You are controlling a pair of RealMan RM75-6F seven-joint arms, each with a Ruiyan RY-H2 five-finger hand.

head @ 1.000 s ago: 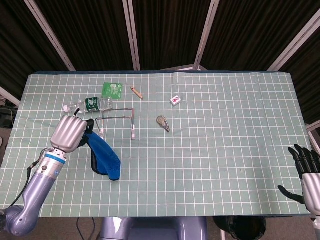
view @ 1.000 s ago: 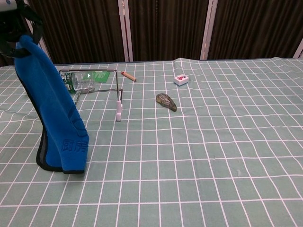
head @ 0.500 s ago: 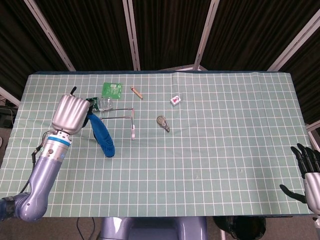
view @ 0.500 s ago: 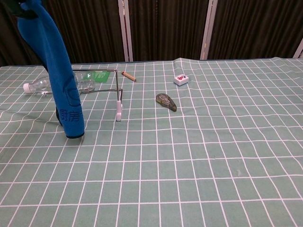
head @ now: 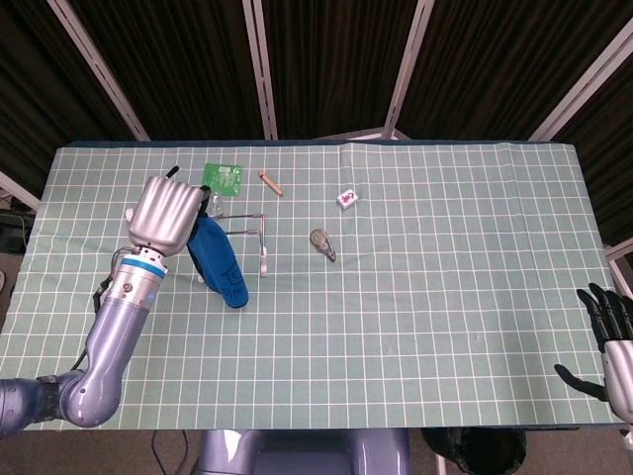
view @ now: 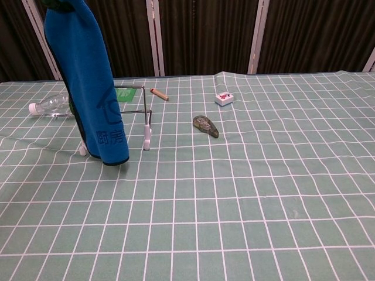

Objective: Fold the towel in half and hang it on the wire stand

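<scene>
Blue towel (view: pixel 91 76), doubled, gripped at its top by left hand (head: pixel 168 213), dangling just before stand (view: pixel 140 114) so the fold can drop over its bar. Right hand (head: pixel 608 332) idle, fingers apart, holding nothing.

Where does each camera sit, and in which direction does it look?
Head view: high above the table, looking down; shows the left hand holding the blue towel, and the open right hand at the edge.
Chest view: low at the near edge, looking across; no hand plainly visible.
Shared: towel, wire stand, bottle.
</scene>
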